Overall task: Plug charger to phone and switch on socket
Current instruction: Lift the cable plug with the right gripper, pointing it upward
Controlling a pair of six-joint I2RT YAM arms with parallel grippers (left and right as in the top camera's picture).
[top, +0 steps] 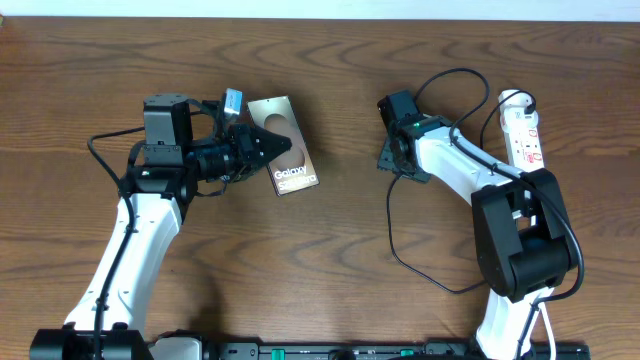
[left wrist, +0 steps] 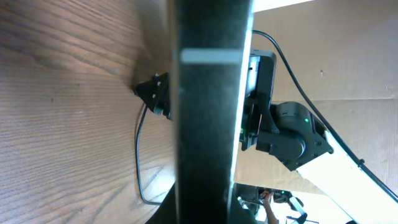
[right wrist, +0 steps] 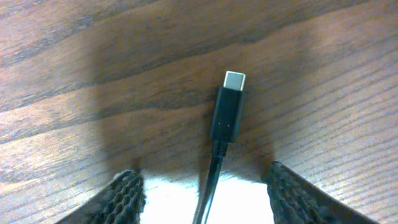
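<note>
the left tool (top: pixel 268 143) is closed on the phone's (top: pixel 290 172) edge, left of centre above the table (top: pixel 330 80). the right tool (right wrist: pixel 205 185) hangs open over the charger (right wrist: pixel 229 112), whose plug lies between its fingers, touching neither. the socket (top: pixel 524 128) lies far right.

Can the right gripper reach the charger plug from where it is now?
Probably yes: the plug lies flat on the table, just ahead of the open right gripper, with nothing covering it.
</note>
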